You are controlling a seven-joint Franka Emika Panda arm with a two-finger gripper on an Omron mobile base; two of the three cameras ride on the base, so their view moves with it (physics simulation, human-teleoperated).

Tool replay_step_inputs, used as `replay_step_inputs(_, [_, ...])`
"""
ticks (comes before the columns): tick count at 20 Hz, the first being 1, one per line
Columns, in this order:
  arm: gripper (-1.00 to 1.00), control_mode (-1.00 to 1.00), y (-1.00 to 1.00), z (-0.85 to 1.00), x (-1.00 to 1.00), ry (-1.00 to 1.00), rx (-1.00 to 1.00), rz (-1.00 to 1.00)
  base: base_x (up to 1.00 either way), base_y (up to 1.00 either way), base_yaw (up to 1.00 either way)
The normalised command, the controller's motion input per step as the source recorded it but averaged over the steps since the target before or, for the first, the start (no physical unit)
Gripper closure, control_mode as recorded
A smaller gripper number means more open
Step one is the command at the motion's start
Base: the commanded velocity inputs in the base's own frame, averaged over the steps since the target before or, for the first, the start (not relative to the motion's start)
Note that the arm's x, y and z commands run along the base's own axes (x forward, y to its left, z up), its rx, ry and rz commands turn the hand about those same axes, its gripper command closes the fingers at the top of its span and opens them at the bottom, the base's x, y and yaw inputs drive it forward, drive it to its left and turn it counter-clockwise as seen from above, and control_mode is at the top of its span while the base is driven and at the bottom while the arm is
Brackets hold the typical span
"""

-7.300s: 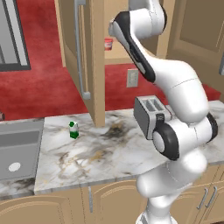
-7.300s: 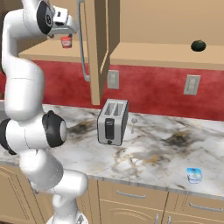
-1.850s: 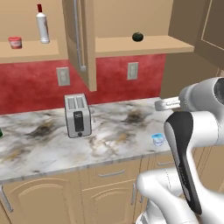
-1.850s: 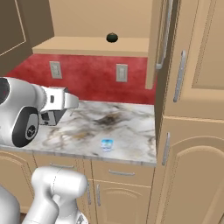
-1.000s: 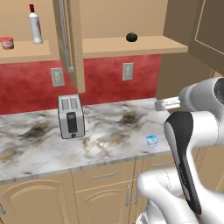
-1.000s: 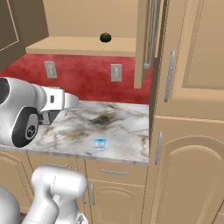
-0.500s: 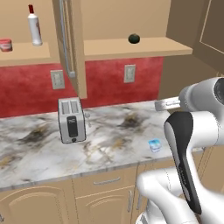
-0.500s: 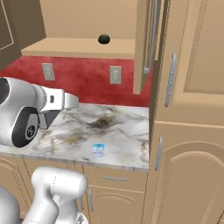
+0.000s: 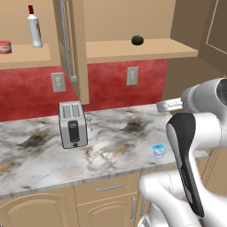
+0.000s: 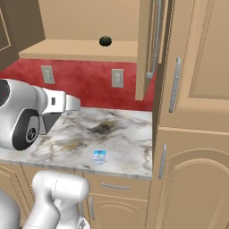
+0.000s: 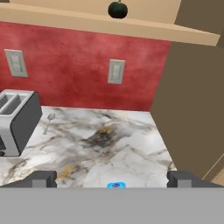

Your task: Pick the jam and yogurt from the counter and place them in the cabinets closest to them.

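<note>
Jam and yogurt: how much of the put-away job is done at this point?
Done: the jam sits on a cabinet shelf beside a white bottle. In hand: nothing; the gripper is open, facing the counter. Left: the yogurt stands near the counter's front edge, not yet picked up or shelved.

The arm is held folded close above the base, forearm level. The gripper (image 11: 112, 178) is pointed forward, its fingers (image 11: 41, 178) spread wide apart, nothing held between them.

The yogurt (image 9: 159, 151) is white with light blue; the jam (image 9: 5, 47) red; the toaster (image 9: 73, 124) silver-and-black; the table (image 9: 111, 150) white marble, veined grey-brown; the wall (image 9: 106, 84) red.
</note>
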Motion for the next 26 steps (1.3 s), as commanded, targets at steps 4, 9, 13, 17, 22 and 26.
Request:
replay_step_inputs(4, [-1.00, -1.00, 0.00, 0.00, 0.00, 0.00, 0.00, 0.00, 0.00, 0.00, 0.00])
replay_step_inputs(9, [-1.00, -1.00, 0.00, -0.01, 0.00, 0.00, 0.00, 0.00, 0.00, 0.00, 0.00])
replay_step_inputs(13, [-1.00, -1.00, -0.04, -0.05, 0.00, 0.00, 0.00, 0.00, 0.00, 0.00, 0.00])
replay_step_inputs(17, [-1.00, -1.00, -0.02, -0.16, 0.00, 0.00, 0.00, 0.00, 0.00, 0.00, 0.00])
replay_step_inputs(22, [-1.00, -1.00, -0.02, -0.24, 0.00, 0.00, 0.00, 0.00, 0.00, 0.00, 0.00])
replay_step_inputs(26, [-1.00, -1.00, 0.00, -0.27, 0.04, 0.04, 0.00, 0.00, 0.00, 0.00, 0.00])
